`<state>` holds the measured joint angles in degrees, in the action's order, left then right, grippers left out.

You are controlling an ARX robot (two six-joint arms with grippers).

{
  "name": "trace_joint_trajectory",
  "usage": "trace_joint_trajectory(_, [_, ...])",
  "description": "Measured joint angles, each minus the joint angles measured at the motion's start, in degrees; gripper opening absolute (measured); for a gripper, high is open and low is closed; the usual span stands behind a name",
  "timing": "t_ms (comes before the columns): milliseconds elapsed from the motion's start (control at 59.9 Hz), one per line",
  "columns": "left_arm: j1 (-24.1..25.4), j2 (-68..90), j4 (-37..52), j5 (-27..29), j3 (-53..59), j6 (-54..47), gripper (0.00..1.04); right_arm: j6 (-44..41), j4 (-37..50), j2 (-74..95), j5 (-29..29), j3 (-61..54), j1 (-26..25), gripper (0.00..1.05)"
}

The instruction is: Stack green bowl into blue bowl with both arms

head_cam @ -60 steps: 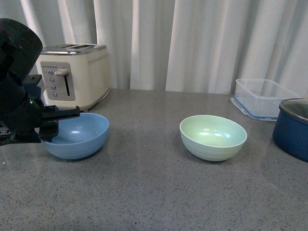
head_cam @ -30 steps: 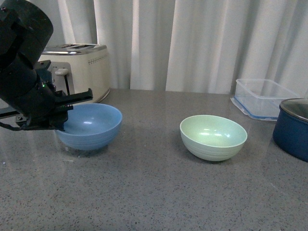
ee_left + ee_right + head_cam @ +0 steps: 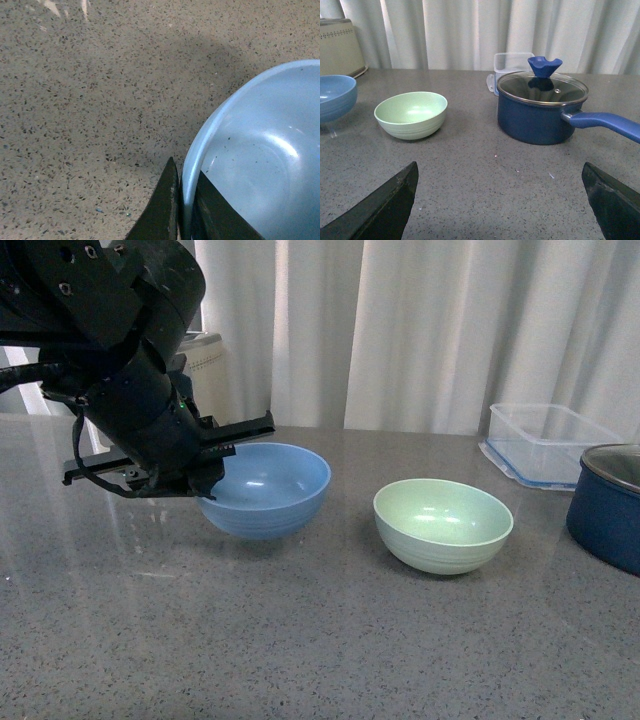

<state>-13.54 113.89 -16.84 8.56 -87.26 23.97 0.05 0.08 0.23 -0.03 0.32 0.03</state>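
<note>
The blue bowl (image 3: pixel 268 488) hangs just above the counter, left of centre, held level by its left rim in my left gripper (image 3: pixel 212 452), which is shut on it. In the left wrist view the two dark fingers (image 3: pixel 165 207) pinch the blue bowl's rim (image 3: pixel 192 165), one outside and one inside. The green bowl (image 3: pixel 442 524) rests upright on the counter to the right, a small gap from the blue one. The right wrist view shows the green bowl (image 3: pixel 411 114) and the blue bowl (image 3: pixel 335 96) ahead of my open right gripper (image 3: pixel 501 200), which holds nothing.
A dark navy pot (image 3: pixel 608 508) with a glass lid (image 3: pixel 542 87) stands at the right edge. A clear plastic container (image 3: pixel 548 440) sits behind it. A cream toaster (image 3: pixel 340 46) stands at the back left, mostly hidden behind my left arm. White curtains close the back.
My left arm has lifted the blue bowl off the counter and carried it to the right, toward the green bowl. The green bowl has stayed put.
</note>
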Motion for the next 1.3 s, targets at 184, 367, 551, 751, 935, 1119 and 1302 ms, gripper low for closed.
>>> trace_joint_trajectory(184, [-1.18, 1.68, -0.07, 0.00, -1.73, 0.17, 0.04, 0.00, 0.00, 0.00, 0.00, 0.00, 0.00, 0.95])
trace_joint_trajectory(367, [-1.92, 2.71, -0.07, -0.02, -2.69, 0.20, 0.04, 0.00, 0.00, 0.00, 0.00, 0.00, 0.00, 0.95])
trace_joint_trajectory(551, [-2.71, 4.13, -0.07, -0.04, -3.89, 0.20, 0.04, 0.00, 0.00, 0.00, 0.00, 0.00, 0.00, 0.95])
trace_joint_trajectory(751, [-3.41, 5.66, -0.09, -0.09, -5.27, 0.20, 0.04, 0.00, 0.00, 0.00, 0.00, 0.00, 0.00, 0.95])
trace_joint_trajectory(935, [-3.61, 6.93, -0.07, -0.11, -5.88, 0.20, 0.04, 0.00, 0.00, 0.00, 0.00, 0.00, 0.00, 0.95])
trace_joint_trajectory(1119, [-3.58, 7.93, -0.04, -0.13, -5.99, 0.31, 0.04, 0.00, 0.00, 0.00, 0.00, 0.00, 0.00, 0.95])
trace_joint_trajectory(1302, [-3.56, 8.04, 0.44, -0.63, -6.05, 0.37, 0.17, 0.00, 0.00, 0.00, 0.00, 0.00, 0.00, 0.95])
